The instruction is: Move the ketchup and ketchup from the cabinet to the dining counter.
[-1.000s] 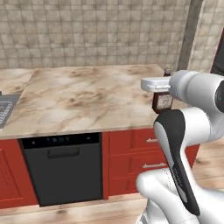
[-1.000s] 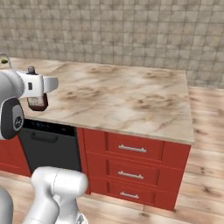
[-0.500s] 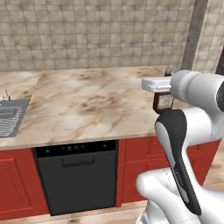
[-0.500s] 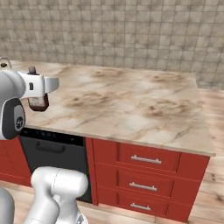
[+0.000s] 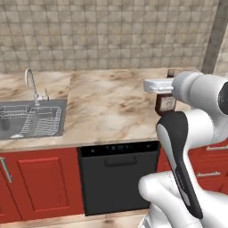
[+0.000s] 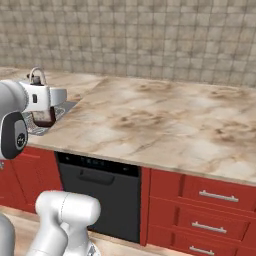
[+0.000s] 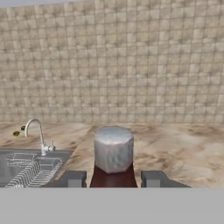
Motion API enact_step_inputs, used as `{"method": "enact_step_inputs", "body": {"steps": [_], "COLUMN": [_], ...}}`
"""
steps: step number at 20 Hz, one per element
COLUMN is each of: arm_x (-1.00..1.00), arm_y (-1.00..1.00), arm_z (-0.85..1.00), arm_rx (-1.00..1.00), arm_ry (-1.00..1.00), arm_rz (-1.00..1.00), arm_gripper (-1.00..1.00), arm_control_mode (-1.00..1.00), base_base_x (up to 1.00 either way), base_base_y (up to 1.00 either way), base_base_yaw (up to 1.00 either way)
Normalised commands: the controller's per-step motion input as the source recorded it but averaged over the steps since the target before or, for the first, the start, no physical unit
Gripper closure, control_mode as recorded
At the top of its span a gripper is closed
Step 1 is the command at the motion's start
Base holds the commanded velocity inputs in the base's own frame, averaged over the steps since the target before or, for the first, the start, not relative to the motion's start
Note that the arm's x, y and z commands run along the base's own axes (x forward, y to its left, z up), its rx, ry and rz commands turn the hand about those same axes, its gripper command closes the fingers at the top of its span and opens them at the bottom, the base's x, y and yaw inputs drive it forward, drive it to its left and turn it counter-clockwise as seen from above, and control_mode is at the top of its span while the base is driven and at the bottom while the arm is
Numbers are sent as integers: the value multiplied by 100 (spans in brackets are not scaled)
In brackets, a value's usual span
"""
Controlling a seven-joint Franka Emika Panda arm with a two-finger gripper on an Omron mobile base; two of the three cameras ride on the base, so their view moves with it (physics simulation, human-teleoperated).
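One small dark red-brown ketchup bottle with a grey cap sits clamped upright between the fingers of the two-finger pincer; held in the air above the beige-brown marbled stone desk; steel sink with curved tap lies to the left.

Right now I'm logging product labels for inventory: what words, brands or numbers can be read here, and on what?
Ketchup bottle in the gripper: pale label, too blurred to read.
Dishwasher: faint marks on its control strip, too small to read.
No other text can be read.
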Motion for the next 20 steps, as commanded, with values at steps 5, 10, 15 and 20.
{"method": "enact_step_inputs", "body": {"steps": [5,10,15,20], "arm_x": [0,0,0,0], "arm_y": [0,0,0,0], "arm_z": [0,0,0,0], "arm_rx": [0,0,0,0], "arm_ry": [0,0,0,0], "arm_rz": [0,0,0,0], "arm_gripper": [100,100,100,100], "arm_control_mode": [100,100,100,100], "base_base_x": [18,22,41,70], "base_base_y": [46,41,47,62], "base_base_yaw": [52,53,35,2]}}
